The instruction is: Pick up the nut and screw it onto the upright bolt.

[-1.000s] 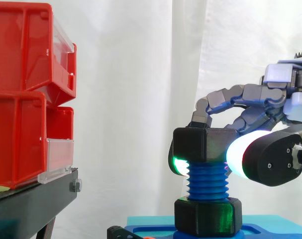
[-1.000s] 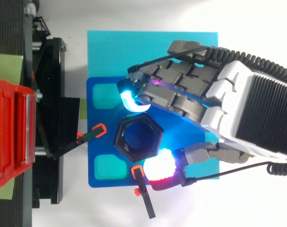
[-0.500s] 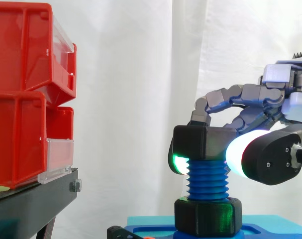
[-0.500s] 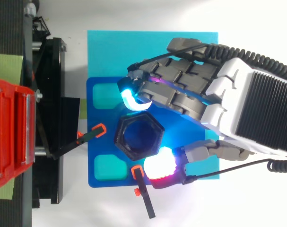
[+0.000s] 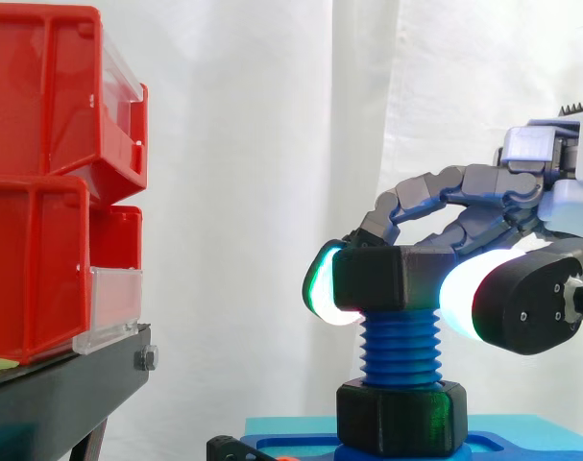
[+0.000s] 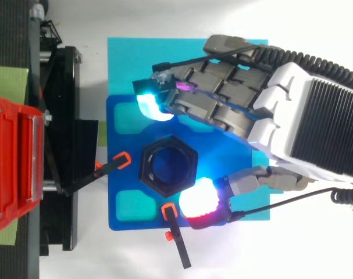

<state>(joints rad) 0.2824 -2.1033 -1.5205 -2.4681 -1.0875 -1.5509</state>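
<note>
Side view, item one: we are logging a white curtain (image 5: 253, 144) hanging across the whole background. Item two: stacked red bins (image 5: 41, 173) are sitting at the left on a black stand (image 5: 60, 394).

Item three: the hand (image 6: 263, 110) is reaching in from the right. Its fingers are arching up and over the nut, and its thumb is lying low on the near side. The fingers are staying bunched side by side and are spread well away from the thumb. Top view: the glowing fingertip pad (image 6: 150, 106) is standing clear of the nut, over the far part of the fixture. The thumb pad (image 6: 200, 200) is sitting at the nut's opposite corner, and we cannot tell whether it is touching or just beside. Nothing is being pinched.

Item four: a light blue plate (image 6: 188, 55) is lying under a darker blue fixture (image 6: 115, 139).

Item five: the blue threaded bolt (image 5: 400, 348) is standing upright in that fixture.

Item six: a black hexagonal collar (image 5: 401, 418) is ringing the bolt's foot.

Item seven: the black hex nut (image 5: 377, 279) is sitting level on the top of the bolt. Bare threads are showing between it and the collar. From above we are seeing blue through its bore.

Item eight: two black clamp levers with orange tips (image 6: 121, 160) are pointing at the fixture's edge, near the nut.
</note>
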